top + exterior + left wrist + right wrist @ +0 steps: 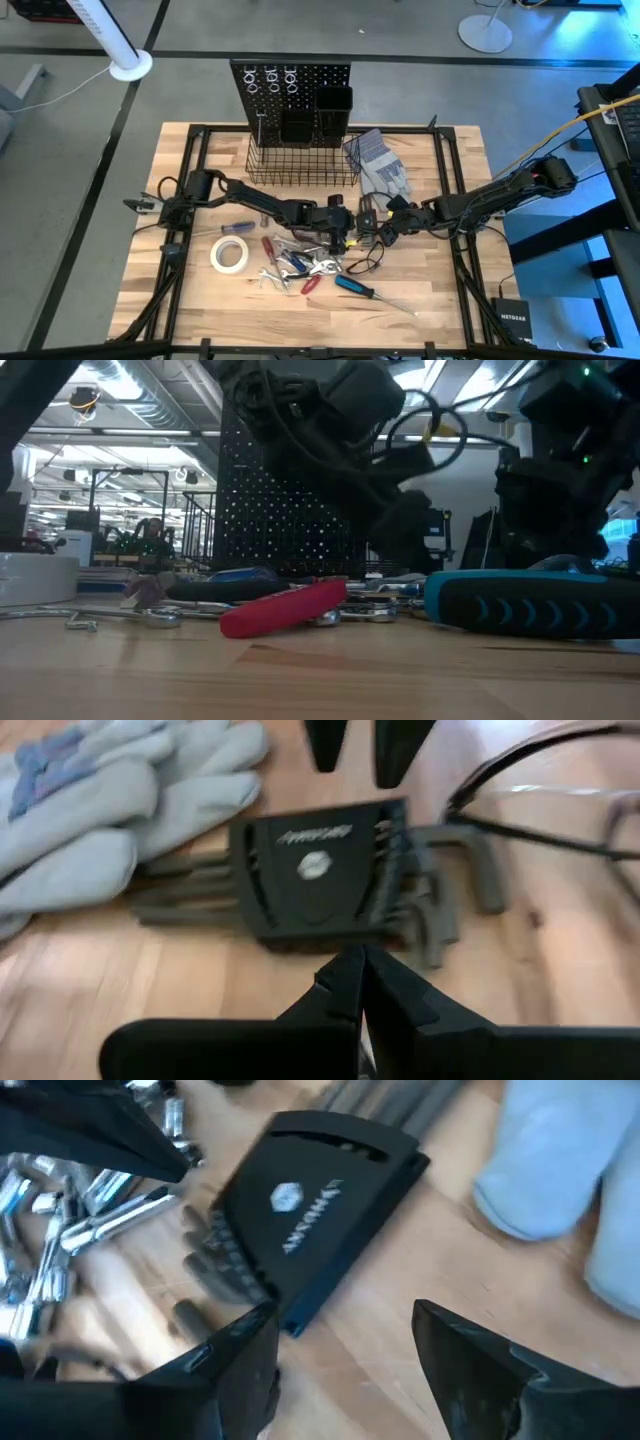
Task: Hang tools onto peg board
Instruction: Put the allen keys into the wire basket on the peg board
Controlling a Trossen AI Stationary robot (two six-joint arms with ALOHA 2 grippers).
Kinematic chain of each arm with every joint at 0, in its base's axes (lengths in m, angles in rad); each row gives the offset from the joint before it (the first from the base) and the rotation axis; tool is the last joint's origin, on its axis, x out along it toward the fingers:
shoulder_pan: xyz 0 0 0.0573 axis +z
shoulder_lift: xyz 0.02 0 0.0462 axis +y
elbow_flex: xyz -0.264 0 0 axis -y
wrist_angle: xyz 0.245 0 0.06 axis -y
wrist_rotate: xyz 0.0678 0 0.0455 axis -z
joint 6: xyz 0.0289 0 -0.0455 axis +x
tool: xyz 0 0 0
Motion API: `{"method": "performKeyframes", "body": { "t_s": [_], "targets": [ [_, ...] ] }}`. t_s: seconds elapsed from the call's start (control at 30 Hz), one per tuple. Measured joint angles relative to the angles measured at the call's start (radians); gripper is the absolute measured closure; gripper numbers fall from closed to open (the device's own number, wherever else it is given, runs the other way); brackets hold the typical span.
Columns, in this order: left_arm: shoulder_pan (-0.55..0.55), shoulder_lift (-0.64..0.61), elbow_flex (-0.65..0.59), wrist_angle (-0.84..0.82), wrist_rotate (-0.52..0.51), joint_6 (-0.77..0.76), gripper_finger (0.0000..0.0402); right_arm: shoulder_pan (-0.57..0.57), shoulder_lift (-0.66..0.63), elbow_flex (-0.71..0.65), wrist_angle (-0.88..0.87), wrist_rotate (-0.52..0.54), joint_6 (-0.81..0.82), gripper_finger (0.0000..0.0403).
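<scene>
A black holder of dark hex keys (320,870) lies flat on the wooden table, next to the grey work gloves (110,800). My left gripper (360,982) is shut and points down at the holder's near edge; the right wrist view shows a small gap between them. From the opposite side my right gripper (345,1355) hangs open just above the holder (310,1210). The peg board (290,85) stands upright at the far edge, with a wire basket (300,165) at its base. More tools (300,262) lie in a heap nearer the front.
A white tape roll (229,253) lies left of the heap and a blue-handled screwdriver (355,288) right of it. A pair of black-framed glasses (372,255) lies near the holder. Silver wrenches (100,1220) lie close to my left gripper. Black bins (315,112) hang on the board.
</scene>
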Motion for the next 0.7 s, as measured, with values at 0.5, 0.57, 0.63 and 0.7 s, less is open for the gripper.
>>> {"method": "performKeyframes", "body": {
  "t_s": [0.5,0.57,0.63,0.7],
  "targets": [
    [0.028,0.037,0.000,0.073,0.059,0.019,0.0400,-0.099,0.003,-0.146,0.310,-0.021,0.108,0.0166],
    [0.030,0.037,0.000,0.065,0.074,0.030,0.0400,-0.111,0.017,-0.145,0.315,-0.037,0.108,0.0166],
    [0.033,0.037,-0.001,0.053,0.085,0.041,0.0400,-0.116,0.046,-0.143,0.327,-0.050,0.112,0.0166],
    [0.034,0.037,-0.001,0.050,0.087,0.036,0.0400,-0.116,0.083,-0.141,0.358,-0.054,0.122,0.0166]
  ]
}}
